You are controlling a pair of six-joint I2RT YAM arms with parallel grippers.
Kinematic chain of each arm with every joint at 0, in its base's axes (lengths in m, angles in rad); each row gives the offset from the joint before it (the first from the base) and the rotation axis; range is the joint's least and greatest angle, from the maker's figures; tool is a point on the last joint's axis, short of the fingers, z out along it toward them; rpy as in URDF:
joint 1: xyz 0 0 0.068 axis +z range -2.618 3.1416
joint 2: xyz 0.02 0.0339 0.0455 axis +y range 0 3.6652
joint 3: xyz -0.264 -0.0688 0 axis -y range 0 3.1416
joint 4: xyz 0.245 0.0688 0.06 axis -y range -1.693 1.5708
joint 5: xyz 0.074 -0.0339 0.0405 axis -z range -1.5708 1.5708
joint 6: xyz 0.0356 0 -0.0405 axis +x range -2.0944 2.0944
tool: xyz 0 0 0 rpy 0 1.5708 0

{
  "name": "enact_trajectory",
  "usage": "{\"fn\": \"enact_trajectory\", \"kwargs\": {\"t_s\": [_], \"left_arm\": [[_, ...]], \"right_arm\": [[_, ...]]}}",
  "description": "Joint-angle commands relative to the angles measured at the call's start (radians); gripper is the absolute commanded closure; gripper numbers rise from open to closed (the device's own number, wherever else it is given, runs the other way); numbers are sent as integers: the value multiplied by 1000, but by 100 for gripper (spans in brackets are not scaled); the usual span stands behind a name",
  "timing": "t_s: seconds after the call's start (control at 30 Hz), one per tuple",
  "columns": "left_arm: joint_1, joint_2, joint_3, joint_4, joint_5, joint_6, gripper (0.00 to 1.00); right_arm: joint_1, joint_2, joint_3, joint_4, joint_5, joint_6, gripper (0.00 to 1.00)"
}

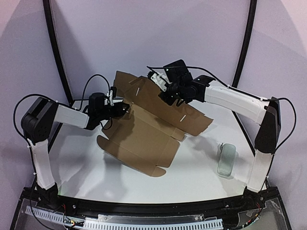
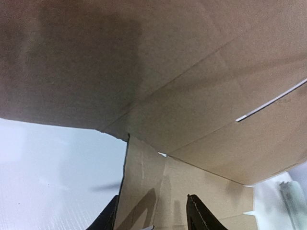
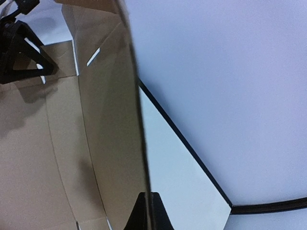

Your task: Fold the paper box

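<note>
The paper box (image 1: 144, 134) is not yet a box. It is a brown die-cut cardboard sheet, half raised off the tabletop (image 1: 192, 177): its near panels and flaps rest flat at the middle, and its far panels tilt up toward the back.

The right claw (image 3: 148, 203) is clamped together on the edge of the raised far panel, which its wrist camera sees almost edge-on. This claw holds that side up.

The left claw (image 2: 152, 199) sits at the sheet's left side. Its jaws stand apart with a small flap lying broadside between and behind them, and nothing is pinched there.

A pale grey-green case (image 1: 227, 160) lies well apart on the right of the tabletop, out of the work.

The step in hand looks like raising the walls along the creases, with the right arm propping one wall while the left reaches for the side flap. The next move probably calls for the left claw to pinch that flap and swing it upright along its crease. Meanwhile the right must hold steady, or the sheet may sag or twist.
</note>
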Motion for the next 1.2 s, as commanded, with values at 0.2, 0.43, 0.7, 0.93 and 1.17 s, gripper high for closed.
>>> {"fn": "enact_trajectory", "kwargs": {"t_s": [0.2,0.43,0.7,0.93,1.17], "left_arm": [[-74,-51,-73,91,-166,200,86],[-120,-68,-102,142,-202,291,88],[-250,-81,-117,119,-327,587,88],[-341,-55,-99,105,-437,845,89],[-388,-8,-67,88,-537,941,89]], "right_arm": [[-11,39,81,-122,-59,115,100],[-17,51,109,-158,-68,152,100],[-23,67,134,-214,-87,182,100],[-23,71,119,-223,-95,179,100],[-23,70,106,-220,-99,178,100]]}}
